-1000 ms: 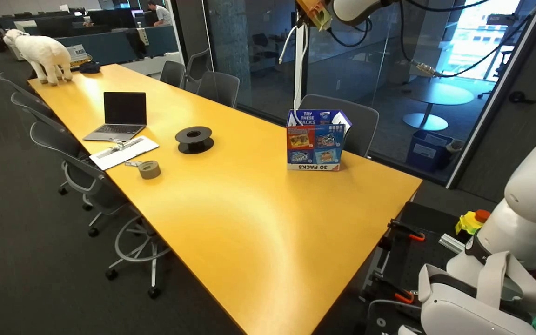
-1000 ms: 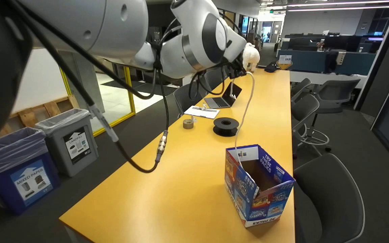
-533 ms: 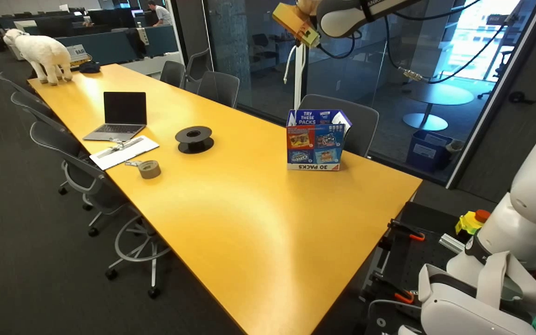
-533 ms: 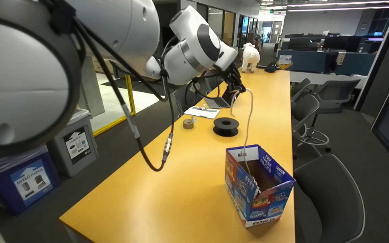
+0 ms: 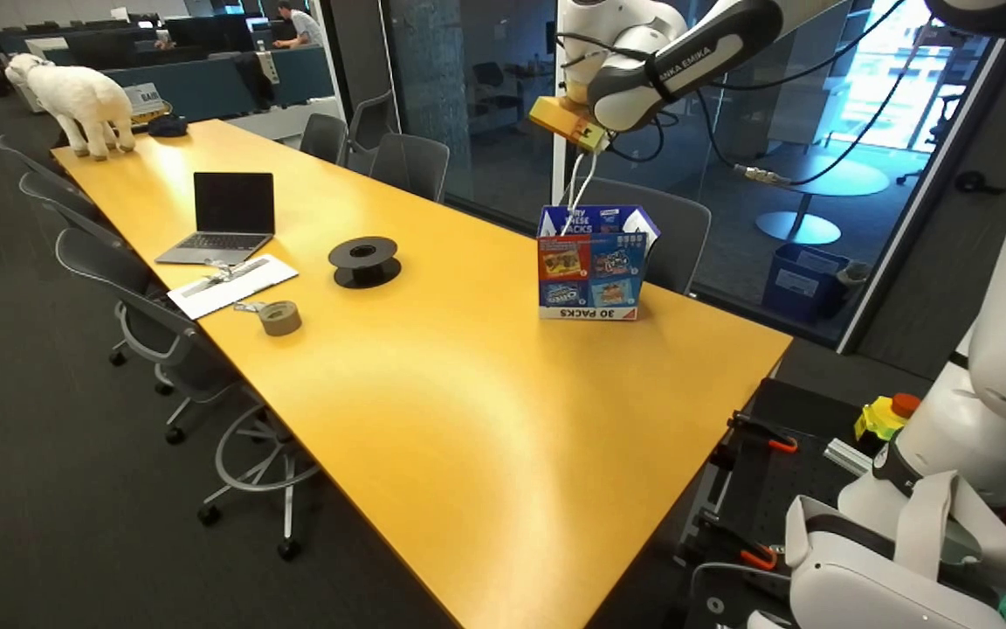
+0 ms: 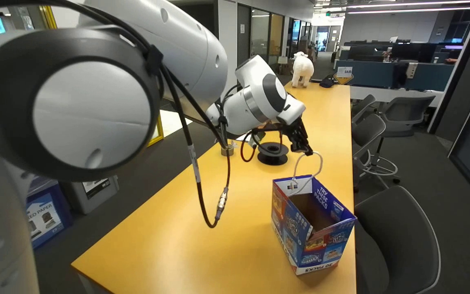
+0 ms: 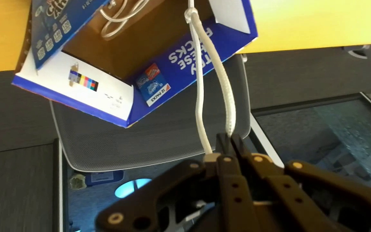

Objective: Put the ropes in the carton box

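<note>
Lying in the carton box (image 6: 296, 228) is looped rope (image 7: 118, 20).

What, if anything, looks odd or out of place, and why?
The carton box has its outer print upside down: "30 PACKS" is inverted. A white sheep figure stands on the table, odd company for the laptop.

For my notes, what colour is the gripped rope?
The rope is white, clearest in the wrist view.

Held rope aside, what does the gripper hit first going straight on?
Probably the grey chair back past the carton box: in the wrist view, the line of the gripper seems to run just outside the box's blue rim. Depth is unclear, so it might clip that rim first.
</note>
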Robot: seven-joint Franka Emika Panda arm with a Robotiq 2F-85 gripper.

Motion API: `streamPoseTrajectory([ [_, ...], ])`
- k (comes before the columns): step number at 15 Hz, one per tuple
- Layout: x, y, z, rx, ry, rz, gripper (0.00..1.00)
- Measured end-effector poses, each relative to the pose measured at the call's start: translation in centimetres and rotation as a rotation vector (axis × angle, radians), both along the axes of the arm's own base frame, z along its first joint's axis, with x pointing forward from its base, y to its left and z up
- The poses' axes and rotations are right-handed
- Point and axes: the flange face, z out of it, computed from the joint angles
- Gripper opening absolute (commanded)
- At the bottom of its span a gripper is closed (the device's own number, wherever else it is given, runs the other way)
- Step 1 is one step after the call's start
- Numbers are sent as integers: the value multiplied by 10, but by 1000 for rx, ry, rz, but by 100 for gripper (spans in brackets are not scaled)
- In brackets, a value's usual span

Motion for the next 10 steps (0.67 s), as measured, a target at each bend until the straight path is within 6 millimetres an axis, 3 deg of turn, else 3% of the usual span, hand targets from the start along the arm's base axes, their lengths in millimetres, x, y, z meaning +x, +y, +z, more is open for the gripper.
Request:
streamPoseTrajectory([
  [3,-2,-18,-24,8,44,-22,1],
  [4,-3,-24,-31,12,57,-29,29],
  [6,-5,-33,-41,28,76,-41,36],
  [10,-8,-42,-54,67,129,-18,66],
])
